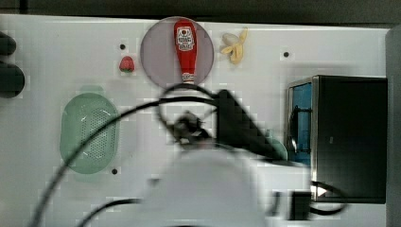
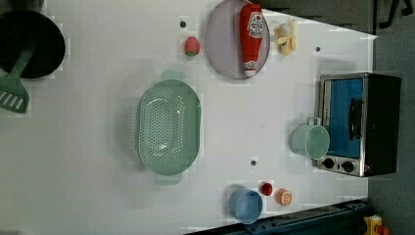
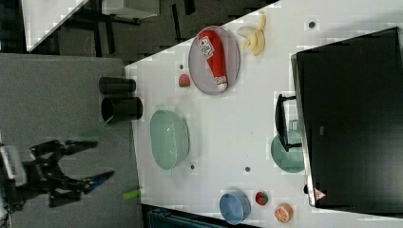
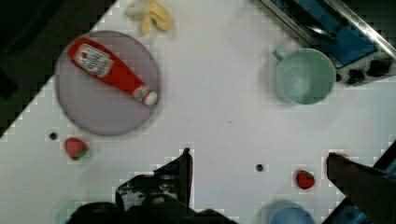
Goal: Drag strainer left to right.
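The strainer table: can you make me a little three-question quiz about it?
1. True or false: the ketchup bottle lies on the grey-lilac plate.
2. In the left view, which thing stands right beside the toaster oven? A) the mint-green mug B) the banana C) the strainer
3. Fill in: the strainer has ____ inside it.

Key: 1 true. 2 A. 3 nothing; its holed base is bare.
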`<state>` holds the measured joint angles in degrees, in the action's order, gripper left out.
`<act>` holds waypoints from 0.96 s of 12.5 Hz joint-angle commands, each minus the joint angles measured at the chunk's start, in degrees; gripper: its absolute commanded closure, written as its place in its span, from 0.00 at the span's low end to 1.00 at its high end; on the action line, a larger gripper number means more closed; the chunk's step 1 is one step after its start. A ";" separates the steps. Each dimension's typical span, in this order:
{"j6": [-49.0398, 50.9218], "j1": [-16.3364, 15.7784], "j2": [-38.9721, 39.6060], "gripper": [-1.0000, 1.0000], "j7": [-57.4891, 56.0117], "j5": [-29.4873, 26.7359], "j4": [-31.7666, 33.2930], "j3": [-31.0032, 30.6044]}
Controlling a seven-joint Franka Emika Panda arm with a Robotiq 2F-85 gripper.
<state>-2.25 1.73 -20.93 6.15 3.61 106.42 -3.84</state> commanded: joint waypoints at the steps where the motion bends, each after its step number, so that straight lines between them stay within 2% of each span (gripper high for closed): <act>1: -1.54 -3.17 7.46 0.00 10.84 -1.02 2.12 -9.84; 7: -10.11 -3.41 20.11 0.00 37.01 -0.98 3.06 -24.12; 12: -23.65 -3.87 31.91 0.00 57.26 -0.82 5.96 -28.08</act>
<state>-23.39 -3.83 12.09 54.05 3.45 111.40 -32.09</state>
